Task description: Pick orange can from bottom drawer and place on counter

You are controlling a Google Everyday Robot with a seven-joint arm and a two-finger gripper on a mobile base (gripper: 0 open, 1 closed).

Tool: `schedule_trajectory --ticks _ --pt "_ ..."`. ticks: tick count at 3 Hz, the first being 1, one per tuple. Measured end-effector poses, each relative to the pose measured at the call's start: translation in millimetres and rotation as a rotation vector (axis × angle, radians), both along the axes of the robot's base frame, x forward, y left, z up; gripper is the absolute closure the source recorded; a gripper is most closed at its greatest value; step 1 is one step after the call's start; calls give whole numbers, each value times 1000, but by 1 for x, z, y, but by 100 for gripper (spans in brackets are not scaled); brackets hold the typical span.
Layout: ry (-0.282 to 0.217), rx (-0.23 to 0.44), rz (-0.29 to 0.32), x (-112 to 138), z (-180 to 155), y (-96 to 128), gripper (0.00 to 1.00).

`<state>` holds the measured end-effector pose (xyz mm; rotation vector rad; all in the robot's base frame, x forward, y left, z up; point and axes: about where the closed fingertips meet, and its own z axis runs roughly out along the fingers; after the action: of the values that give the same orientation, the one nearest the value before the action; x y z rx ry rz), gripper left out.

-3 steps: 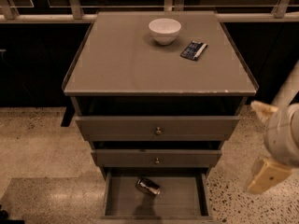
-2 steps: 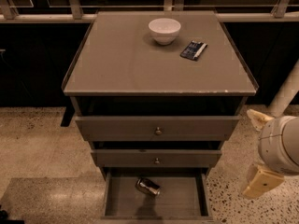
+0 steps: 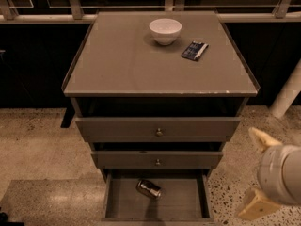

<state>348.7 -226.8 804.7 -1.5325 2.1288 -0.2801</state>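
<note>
Gripper (image 3: 247, 173) is nearest, low on the right and outside the cabinet, beside the front right corner of the bottom drawer (image 3: 181, 202). Its two cream fingers (image 3: 262, 138) are spread wide, one above the other, with nothing between them. It is not touching the drawer.

Bottom drawer is pulled out and open. The orange can (image 3: 149, 188) lies on its side on the drawer floor, angled diagonally, near the back and slightly left of centre. It is clear of the side walls and well apart from the gripper.

Above it are two knobbed drawers: middle drawer (image 3: 157, 162) and top drawer (image 3: 159, 132), both fronts facing the camera. The top one sits further forward than the middle one.

On the worktop (image 3: 122, 60), a white bowl (image 3: 165, 30) stands upright toward the back centre. A dark-blue packet (image 3: 194, 51) lies flat just to its right, near the bowl but not touching.

A light-coloured railing (image 3: 47, 18) runs behind the cabinet. Speckled floor (image 3: 37, 140) around it.
</note>
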Motion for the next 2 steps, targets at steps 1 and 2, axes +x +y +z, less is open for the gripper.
schedule_trajectory --ticks 1,2 --pt "-36 76 8 -15 -49 11 0" --pt "-109 90 13 -2 -44 13 0"
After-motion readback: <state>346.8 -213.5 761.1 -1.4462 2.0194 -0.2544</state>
